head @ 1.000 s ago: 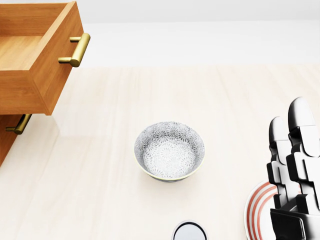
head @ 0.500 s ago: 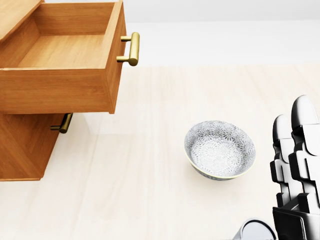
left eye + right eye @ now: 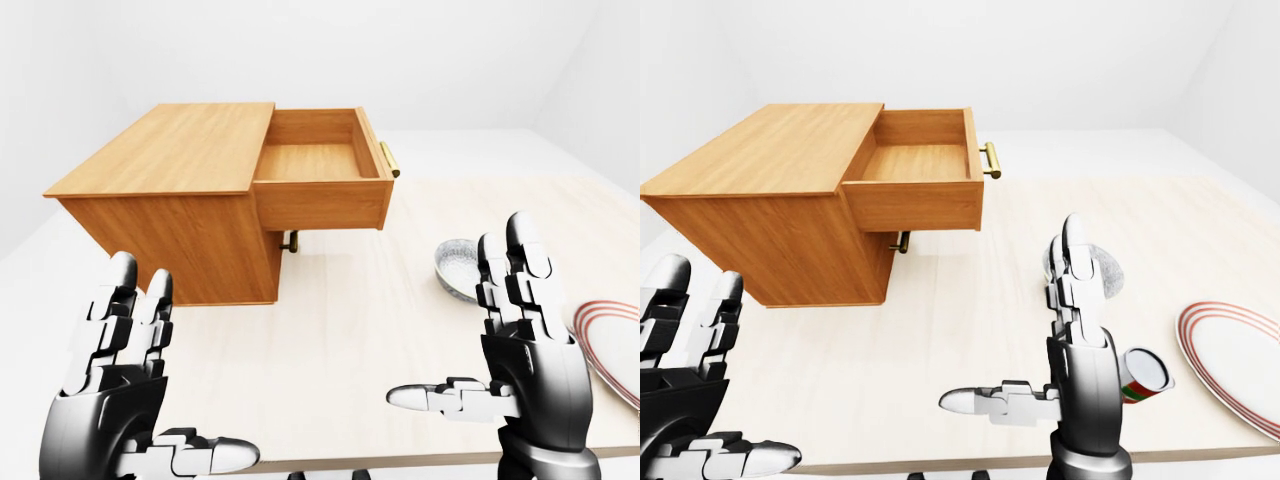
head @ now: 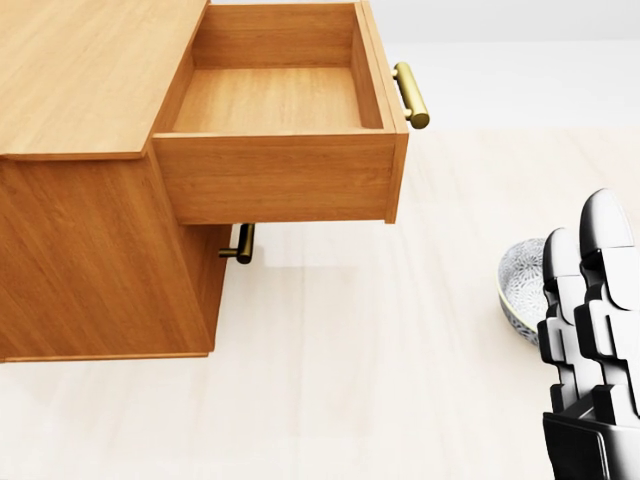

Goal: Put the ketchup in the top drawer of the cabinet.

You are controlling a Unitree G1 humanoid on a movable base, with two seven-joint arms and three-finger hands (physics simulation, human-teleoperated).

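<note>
The wooden cabinet (image 3: 170, 190) stands at the left of the table, its top drawer (image 4: 270, 100) pulled out and empty, with a brass handle (image 4: 410, 95) on its face. A small container with a red and green label (image 3: 1145, 377) shows just behind my right hand; I cannot tell whether it is the ketchup. My left hand (image 3: 170, 370) and right hand (image 3: 460, 325) are both raised low in the eye views, fingers spread and open, holding nothing. Both hands are well short of the drawer.
A patterned grey bowl (image 4: 520, 285) sits on the pale table (image 4: 350, 380) to the right of the cabinet. A red-ringed white plate (image 3: 1230, 360) lies at the far right. The lower drawer is closed, its handle (image 4: 240, 243) under the open drawer.
The camera has swung left: the cabinet and open drawer slid rightward into the head view's middle, and the bowl went to the right edge. My right hand keeps its place in the view.
</note>
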